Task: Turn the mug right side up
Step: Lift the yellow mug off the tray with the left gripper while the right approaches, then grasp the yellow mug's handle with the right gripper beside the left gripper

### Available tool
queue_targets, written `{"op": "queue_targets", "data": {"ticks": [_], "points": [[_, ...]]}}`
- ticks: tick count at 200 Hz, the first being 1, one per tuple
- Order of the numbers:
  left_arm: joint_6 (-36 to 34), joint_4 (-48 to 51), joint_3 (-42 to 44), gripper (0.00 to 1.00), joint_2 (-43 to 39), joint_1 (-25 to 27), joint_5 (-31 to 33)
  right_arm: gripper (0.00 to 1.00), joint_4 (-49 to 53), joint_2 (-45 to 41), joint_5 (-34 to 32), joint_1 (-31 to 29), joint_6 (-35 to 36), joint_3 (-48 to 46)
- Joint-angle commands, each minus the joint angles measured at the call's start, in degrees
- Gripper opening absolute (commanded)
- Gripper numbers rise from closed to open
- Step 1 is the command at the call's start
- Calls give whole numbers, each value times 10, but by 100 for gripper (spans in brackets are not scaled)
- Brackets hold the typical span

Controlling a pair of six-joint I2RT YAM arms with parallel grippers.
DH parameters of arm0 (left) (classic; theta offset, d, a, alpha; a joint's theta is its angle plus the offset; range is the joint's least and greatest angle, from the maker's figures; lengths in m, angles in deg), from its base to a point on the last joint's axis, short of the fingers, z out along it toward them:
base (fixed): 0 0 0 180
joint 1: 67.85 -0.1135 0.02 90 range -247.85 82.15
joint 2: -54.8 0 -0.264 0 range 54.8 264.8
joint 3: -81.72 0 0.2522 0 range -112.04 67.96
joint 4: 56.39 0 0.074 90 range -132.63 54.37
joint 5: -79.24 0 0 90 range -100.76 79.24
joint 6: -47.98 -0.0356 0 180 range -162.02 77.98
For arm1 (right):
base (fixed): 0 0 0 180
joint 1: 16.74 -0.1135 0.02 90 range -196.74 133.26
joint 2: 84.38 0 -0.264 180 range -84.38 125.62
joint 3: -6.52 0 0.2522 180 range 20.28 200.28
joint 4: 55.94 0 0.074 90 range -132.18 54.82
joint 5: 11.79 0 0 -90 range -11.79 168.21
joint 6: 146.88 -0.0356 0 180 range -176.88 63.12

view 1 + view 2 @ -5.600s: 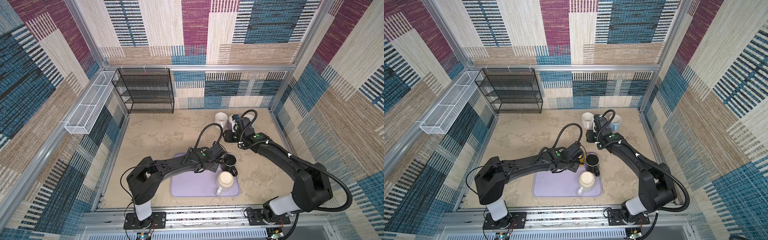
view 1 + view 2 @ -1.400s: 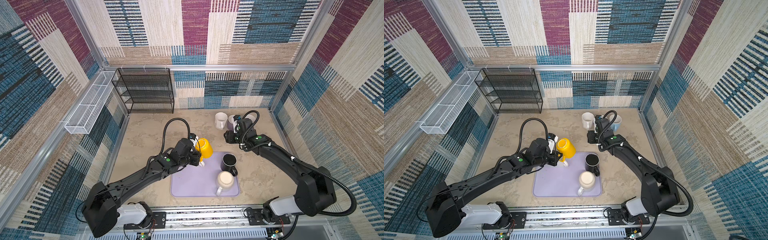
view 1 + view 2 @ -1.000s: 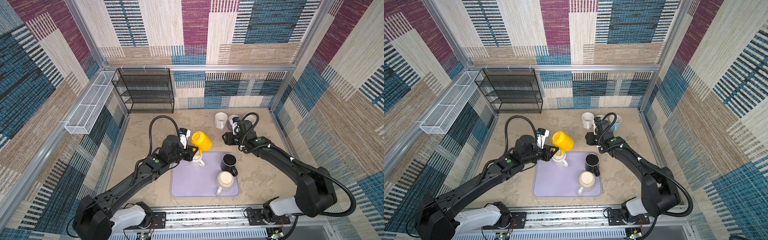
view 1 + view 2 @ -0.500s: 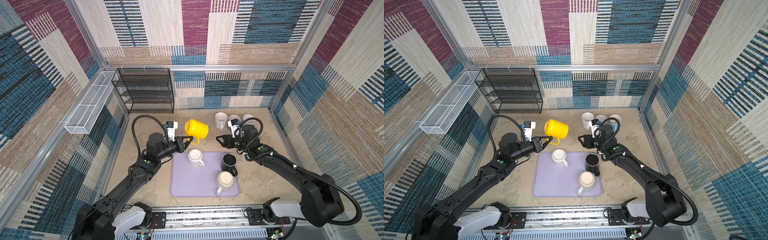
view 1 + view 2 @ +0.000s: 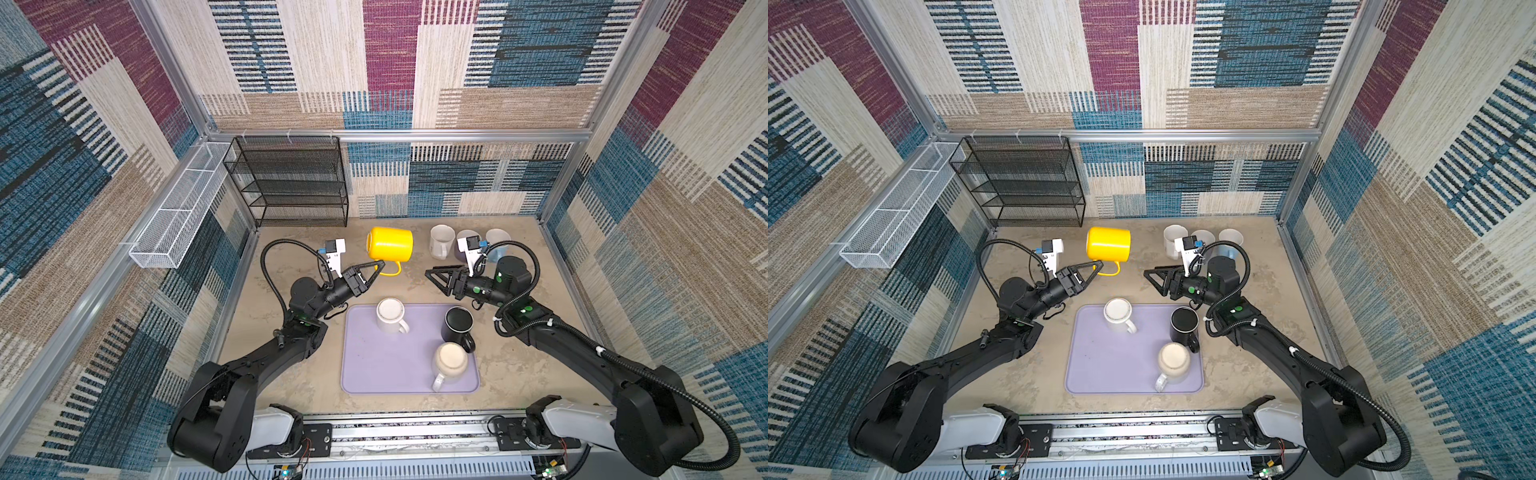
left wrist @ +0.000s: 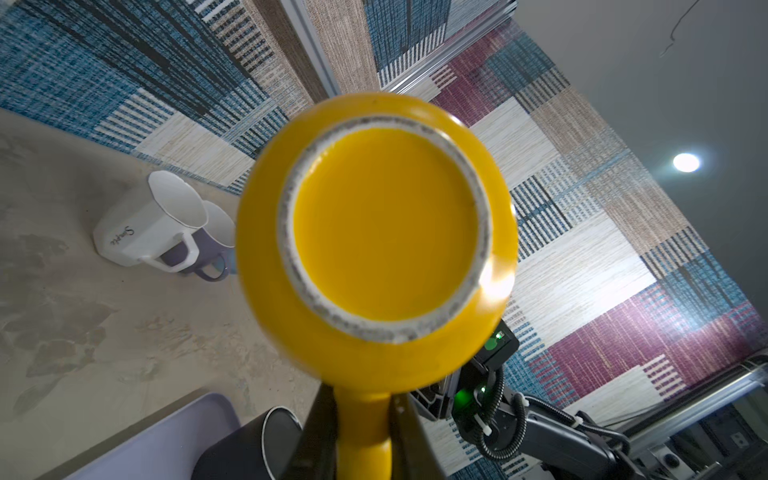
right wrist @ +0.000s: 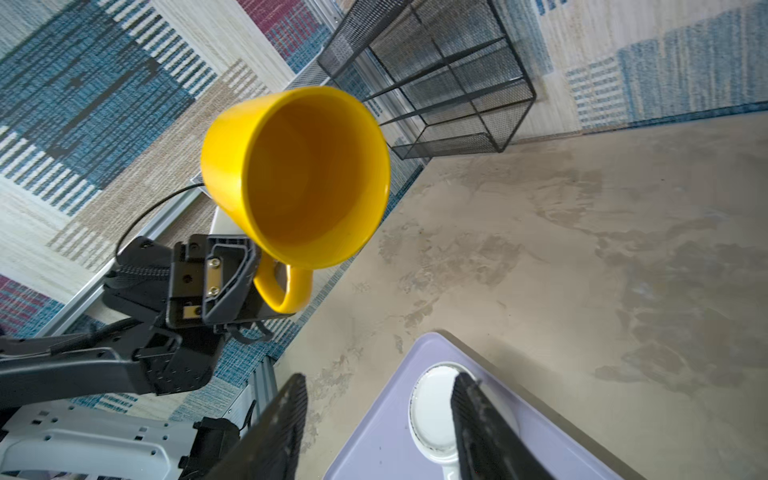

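The yellow mug hangs in the air on its side, above the table behind the purple mat. My left gripper is shut on its handle. In the left wrist view the mug's base faces the camera, with the handle squeezed between the fingers of that gripper. In the right wrist view the mug's open mouth faces the camera. My right gripper is open and empty, to the right of the mug and pointing toward it with a gap between.
A purple mat holds a white mug standing bottom up, a black mug and a cream mug. Three mugs cluster at the back right. A black wire rack and a white wire basket stand at the back left.
The left arm has carried the yellow mug up and back off the mat, turning it onto its side. The right gripper has swung away from the back mugs to face it.
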State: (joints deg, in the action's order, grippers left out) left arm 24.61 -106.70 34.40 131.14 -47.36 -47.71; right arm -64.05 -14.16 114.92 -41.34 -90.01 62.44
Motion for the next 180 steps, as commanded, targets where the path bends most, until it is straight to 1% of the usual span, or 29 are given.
{"op": "queue_targets", "data": {"ticks": [1, 35, 72, 112, 143, 180], "points": [[57, -166, -8, 0, 14, 0, -22, 59, -67, 1, 19, -14, -29, 2], [50, -166, -1, 0, 0, -2, -22, 59, -103, 13, 11, -45, -42, 5], [43, -165, 8, 0, -14, -1, -22, 58, -183, 27, -2, -71, -71, -4], [32, -166, 16, 0, -33, 0, -27, 57, -253, 22, -25, -88, -93, -21], [19, -166, 24, 0, -53, 0, -31, 56, -271, 33, -32, -98, -92, -16], [18, -166, 27, 0, -57, 1, -34, 56, -291, 54, -31, -116, -94, 3]]}}
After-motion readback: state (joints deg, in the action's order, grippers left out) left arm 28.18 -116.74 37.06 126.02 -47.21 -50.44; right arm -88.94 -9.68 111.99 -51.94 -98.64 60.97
